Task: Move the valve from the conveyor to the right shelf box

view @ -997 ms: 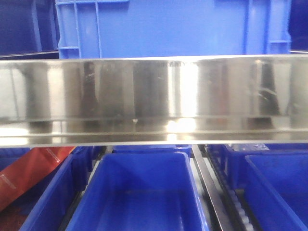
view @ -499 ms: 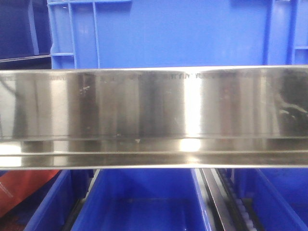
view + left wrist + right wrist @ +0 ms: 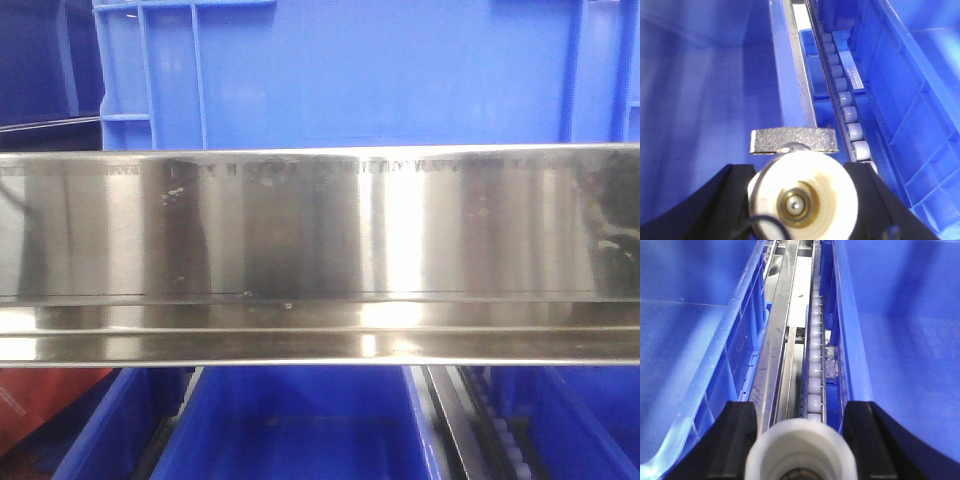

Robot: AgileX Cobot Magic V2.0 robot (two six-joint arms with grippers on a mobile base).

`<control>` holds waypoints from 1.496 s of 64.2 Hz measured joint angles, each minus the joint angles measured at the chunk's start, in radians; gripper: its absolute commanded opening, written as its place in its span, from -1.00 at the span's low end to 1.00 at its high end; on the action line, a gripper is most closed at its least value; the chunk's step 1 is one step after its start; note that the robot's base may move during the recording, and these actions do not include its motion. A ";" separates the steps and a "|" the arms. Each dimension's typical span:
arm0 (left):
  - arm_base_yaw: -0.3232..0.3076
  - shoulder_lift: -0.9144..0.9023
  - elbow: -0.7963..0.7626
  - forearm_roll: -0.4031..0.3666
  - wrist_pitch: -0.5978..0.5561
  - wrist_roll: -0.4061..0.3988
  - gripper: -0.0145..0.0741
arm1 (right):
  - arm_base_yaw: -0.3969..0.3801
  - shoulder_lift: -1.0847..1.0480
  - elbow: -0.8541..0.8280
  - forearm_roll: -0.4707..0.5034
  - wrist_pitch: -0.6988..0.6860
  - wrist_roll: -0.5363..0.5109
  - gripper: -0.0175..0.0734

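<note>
One valve [image 3: 802,197] is gripped by the left hand [image 3: 801,172]: its black fingers [image 3: 737,200] are pressed against the white round body from both sides, and the brass centre is turned toward the wrist view. Its silvery handle [image 3: 794,140] is seen just beyond the fingertips. Below and to this hand's left a blue box [image 3: 700,100] lies open. A roller track [image 3: 847,112] runs just to the hand's right, and another box [image 3: 910,100] stands past it.

The right hand [image 3: 800,425] is closed on a white round piece [image 3: 800,445]. It is cut off by the picture's lower edge and is judged to be a second valve, though that cannot be confirmed. This hand is hung straight over a roller track [image 3: 814,365], with a box on either side.

Within the last second the shelf rail [image 3: 320,230] has dropped in the front view. More of the blue crate [image 3: 350,70] above it is now shown, and less of the lower boxes [image 3: 300,430] and the red patch [image 3: 40,395] — so the viewpoint is judged to have risen or closed in on the shelf.

The conveyor is not shown in any view. The carry is therefore judged nearly done, with only the release left — but the box meant by "right" cannot be settled from these views.
</note>
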 measured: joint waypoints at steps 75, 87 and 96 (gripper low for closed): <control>0.000 0.000 0.000 0.000 -0.053 0.000 -0.92 | 0.000 0.000 0.000 0.000 -0.105 0.000 -0.95; 0.000 0.016 -0.014 -0.088 -0.147 0.000 -0.92 | 0.000 0.019 -0.044 0.030 -0.115 0.000 -0.95; -0.038 0.103 -0.106 -0.217 -0.156 0.046 -0.92 | 0.055 0.084 -0.169 0.055 -0.129 -0.014 -0.95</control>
